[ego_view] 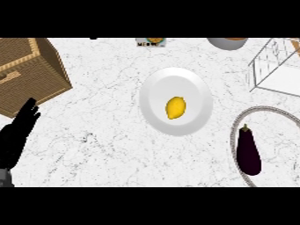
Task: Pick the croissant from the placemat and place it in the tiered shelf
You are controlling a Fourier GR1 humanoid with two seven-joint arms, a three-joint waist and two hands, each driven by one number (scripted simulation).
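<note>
Head view. Looks like the opening step, with no reach begun. Left hand (12,132) at the lower left edge, fingers straight and spread upward, holding nothing, resting well apart from everything named in the task. Right hand nowhere in the frame.

No croissant to be made out on the placemat (264,108) at the lower right. Only a dark purple eggplant (248,151) there, lying lengthwise just inside the left rim. Nearest pastry-coloured thing a small yellow piece (175,107), by its shape more lemon than croissant, in the middle of the white plate (178,81) at frame centre, off the mat altogether. Tiered shelf (285,82), a white wire frame, at the upper right, partly cut by the frame edge, just above the placemat.

Next move, as a judgement: first settle which thing to take, then bring an open hand over it and close from above. Probably a shorter path from the right side to both mat and shelf.

Around: wicker basket (22,72) at the upper left, near the left hand; grey bowl (227,42) and a small unclear item (151,42) along the top edge. Nothing seen standing between mat and shelf. Likely tight spot: the shelf's wire uprights when setting down.
</note>
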